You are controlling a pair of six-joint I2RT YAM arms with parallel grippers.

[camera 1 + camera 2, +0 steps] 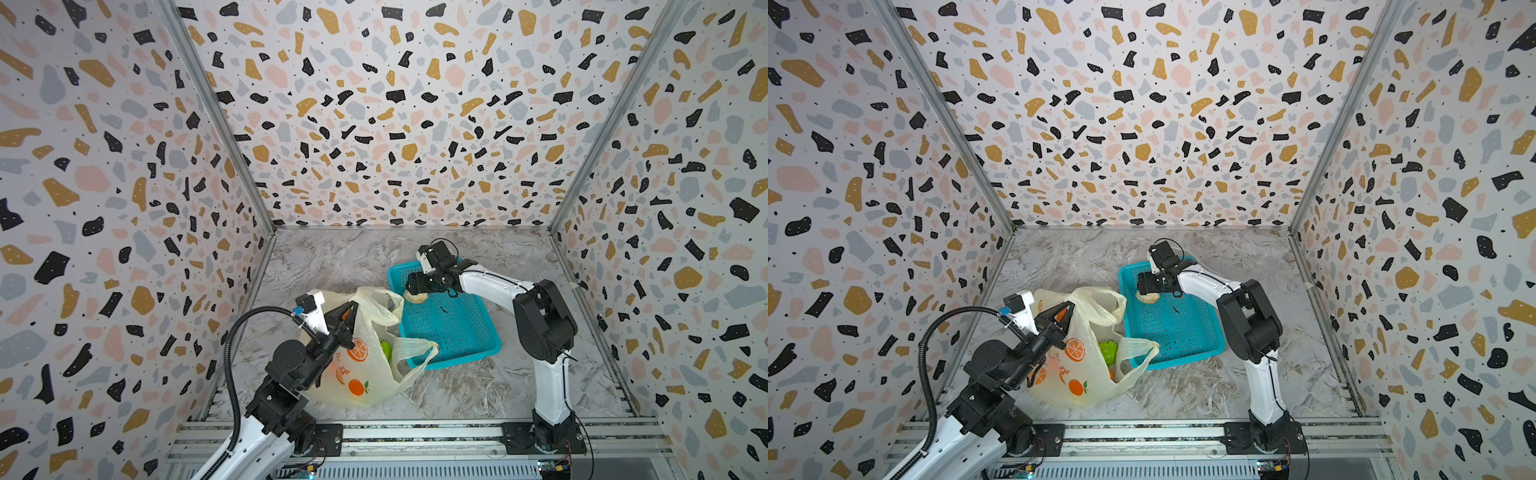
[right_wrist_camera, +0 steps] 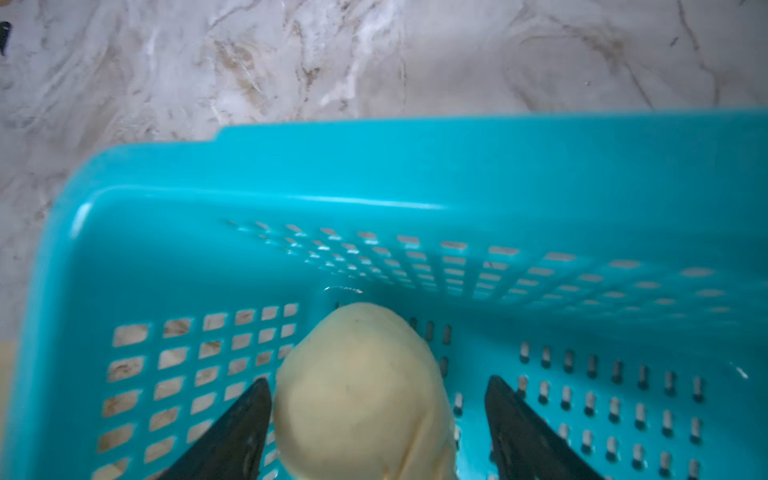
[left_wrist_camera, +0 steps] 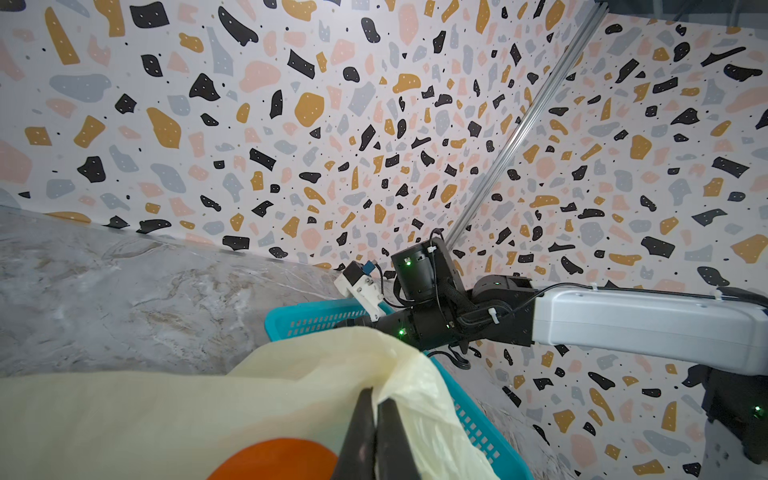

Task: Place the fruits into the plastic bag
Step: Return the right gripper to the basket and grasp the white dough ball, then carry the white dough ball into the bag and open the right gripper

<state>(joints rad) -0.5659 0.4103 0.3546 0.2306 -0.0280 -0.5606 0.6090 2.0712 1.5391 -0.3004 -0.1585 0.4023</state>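
One plastic bag (image 1: 365,374) is standing on the marble tabletop (image 1: 457,395), touching one teal basket (image 1: 457,328). The left gripper (image 3: 375,399) is pinching the bag's rim with its fingers clenched. Two fruits are showing: one green fruit (image 1: 1108,352) is sitting inside the bag, and one beige fruit (image 2: 361,395) is lying in the basket. The right gripper (image 2: 377,379) is straddling it with its fingers spread, not gripping. At least three orange prints are decorating the bag; its orange characters are too small to read.

Top views look down; left wrist near plastic bag (image 3: 166,407), right over basket (image 2: 374,166).
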